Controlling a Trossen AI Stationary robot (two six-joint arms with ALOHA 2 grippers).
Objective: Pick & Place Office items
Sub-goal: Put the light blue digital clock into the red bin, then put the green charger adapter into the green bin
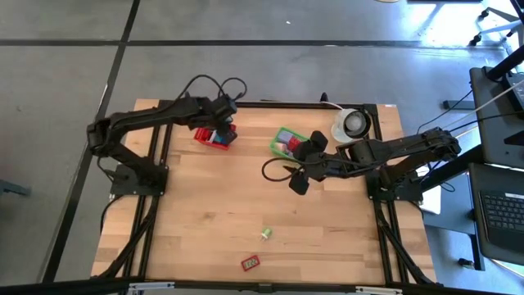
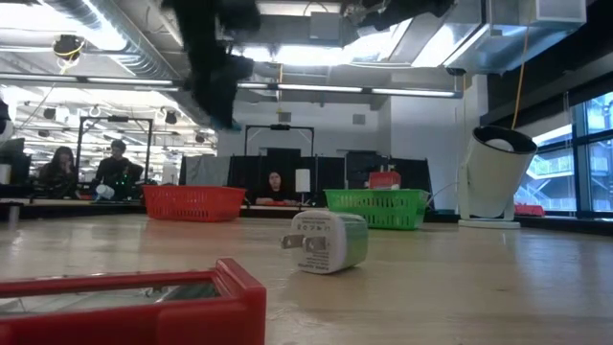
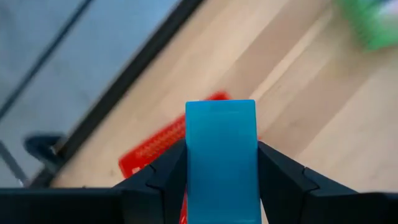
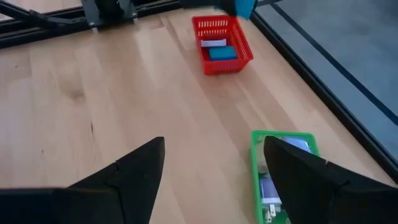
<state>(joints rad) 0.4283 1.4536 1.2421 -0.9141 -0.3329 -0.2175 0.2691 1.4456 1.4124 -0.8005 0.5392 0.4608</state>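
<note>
My left gripper [image 3: 221,152] is shut on a teal-blue block [image 3: 221,134] and hovers over the red mesh basket [image 1: 214,136], which holds blue and white pieces [image 4: 219,50]. My right gripper [image 4: 213,142] is open and touches nothing; it hangs above the table [image 1: 297,174], just near of the green mesh basket [image 1: 288,142], which holds several small pieces. A white-and-green plug block [image 1: 267,234] lies on its side on the wood near the near edge. A flat red item [image 1: 250,263] lies nearer still. My left gripper pinches the teal-blue block between its two fingers [image 3: 168,171], which sit on the block's two long sides [image 3: 194,168]. The block's far end sticks out past the fingertips. It is lifted clear, above the red basket [image 3: 163,148].
A white round container [image 1: 352,124] stands at the far right of the table, beside the green basket. The black table frame [image 1: 270,104] runs along the far edge. Open wood [image 1: 213,205] lies between the baskets and the two loose items. People sit in the room beyond [image 2: 276,184].
</note>
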